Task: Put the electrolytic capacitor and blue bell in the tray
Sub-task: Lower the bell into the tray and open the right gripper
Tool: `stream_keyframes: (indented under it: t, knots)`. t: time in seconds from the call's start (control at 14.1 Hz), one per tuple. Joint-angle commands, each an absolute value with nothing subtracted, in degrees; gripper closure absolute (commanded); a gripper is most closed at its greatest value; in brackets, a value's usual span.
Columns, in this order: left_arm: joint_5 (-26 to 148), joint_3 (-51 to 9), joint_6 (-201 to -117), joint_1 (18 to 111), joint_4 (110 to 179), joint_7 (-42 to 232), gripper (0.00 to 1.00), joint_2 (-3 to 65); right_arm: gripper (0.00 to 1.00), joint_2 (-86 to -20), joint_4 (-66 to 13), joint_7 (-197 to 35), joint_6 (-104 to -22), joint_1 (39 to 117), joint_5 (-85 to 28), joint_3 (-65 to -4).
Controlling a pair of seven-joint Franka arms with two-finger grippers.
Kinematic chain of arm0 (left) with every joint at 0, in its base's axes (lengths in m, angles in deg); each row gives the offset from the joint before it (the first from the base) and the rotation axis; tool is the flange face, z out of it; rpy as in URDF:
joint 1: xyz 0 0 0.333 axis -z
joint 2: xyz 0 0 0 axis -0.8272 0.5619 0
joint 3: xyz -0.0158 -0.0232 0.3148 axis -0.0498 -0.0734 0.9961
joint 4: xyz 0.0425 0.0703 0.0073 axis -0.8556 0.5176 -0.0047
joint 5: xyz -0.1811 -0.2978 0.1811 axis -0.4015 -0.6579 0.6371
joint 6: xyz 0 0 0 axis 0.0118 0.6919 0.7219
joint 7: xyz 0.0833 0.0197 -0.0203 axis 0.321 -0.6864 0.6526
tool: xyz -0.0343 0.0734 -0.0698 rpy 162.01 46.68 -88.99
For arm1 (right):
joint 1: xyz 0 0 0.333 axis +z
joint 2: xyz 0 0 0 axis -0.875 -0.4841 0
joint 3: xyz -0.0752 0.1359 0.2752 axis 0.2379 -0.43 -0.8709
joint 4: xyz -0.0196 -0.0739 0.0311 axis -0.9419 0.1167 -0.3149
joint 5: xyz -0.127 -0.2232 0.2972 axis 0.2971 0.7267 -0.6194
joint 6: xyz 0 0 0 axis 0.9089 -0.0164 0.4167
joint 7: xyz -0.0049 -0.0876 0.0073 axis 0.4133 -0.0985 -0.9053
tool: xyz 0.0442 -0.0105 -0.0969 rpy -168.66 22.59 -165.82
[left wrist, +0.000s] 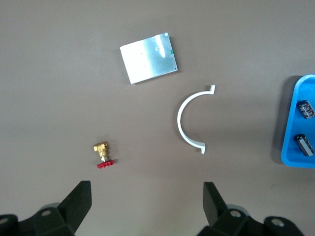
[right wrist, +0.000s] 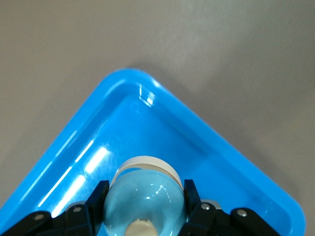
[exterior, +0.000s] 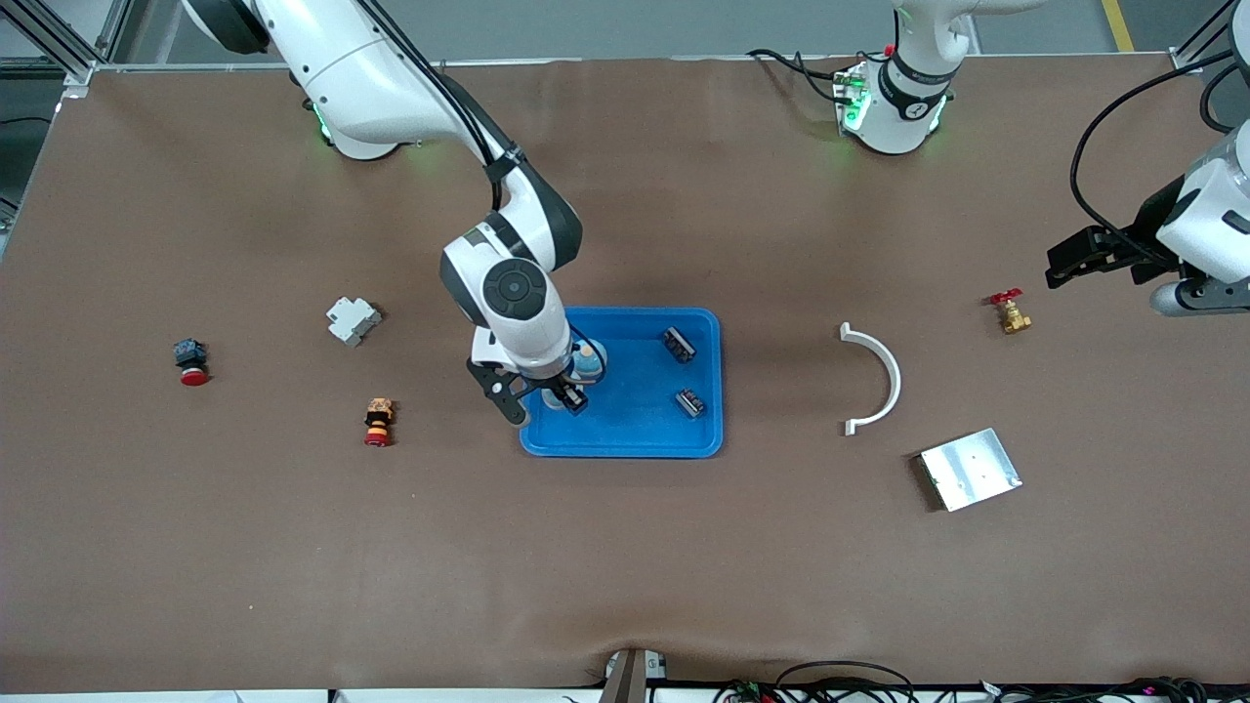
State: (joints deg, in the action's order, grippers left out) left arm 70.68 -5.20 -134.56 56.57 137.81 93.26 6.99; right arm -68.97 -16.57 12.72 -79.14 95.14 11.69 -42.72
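You are working on a wide brown table mat [exterior: 625, 547], and in the front view the shallow bright-blue rectangular plastic tray [exterior: 705, 444] sits mid-table with two dark ribbed electrolytic capacitors [exterior: 679, 345] already inside, toward the left arm's end. The right gripper [exterior: 571, 383] is low in the tray's corner toward the right arm's end, closed on the pale-blue domed bell [exterior: 587, 363]. In the left wrist view the left gripper [left wrist: 146, 201] waits spread wide and empty over bare mat, well apart from the tray, near a small brass valve [left wrist: 103, 155], a white plastic arc [left wrist: 189, 120] and a silver metal plate [left wrist: 148, 58]. In the right wrist view the black fingers [right wrist: 97, 199] pinch the bell just beside the raised rim [right wrist: 123, 78]; releasing tilted could roll it onto that wall, and little room is left there.
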Motion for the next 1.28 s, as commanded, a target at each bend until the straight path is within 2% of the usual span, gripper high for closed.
stream_keyframes:
  t: [0.0,0.14,0.43,1.21]
  knots:
    - [69.6,-5.7,-135.3,56.2,138.1,92.0,0.0,7.6,1.0,-72.6,-12.0,16.0,-79.0,96.9,13.1,-42.0]
    - [69.5,-5.7,-135.1,56.3,138.2,92.0,0.0,7.7,1.0,-74.7,-9.6,17.2,-79.0,98.0,13.2,-41.9]
    - [69.3,-5.7,-135.2,56.3,138.1,92.2,0.0,7.5,1.0,-75.5,-9.2,17.2,-79.2,98.0,17.2,-41.7]
    - [69.3,-5.8,-135.2,56.3,138.1,93.0,0.0,7.6,1.0,-79.4,-7.5,17.2,-83.7,97.7,17.3,-41.7]
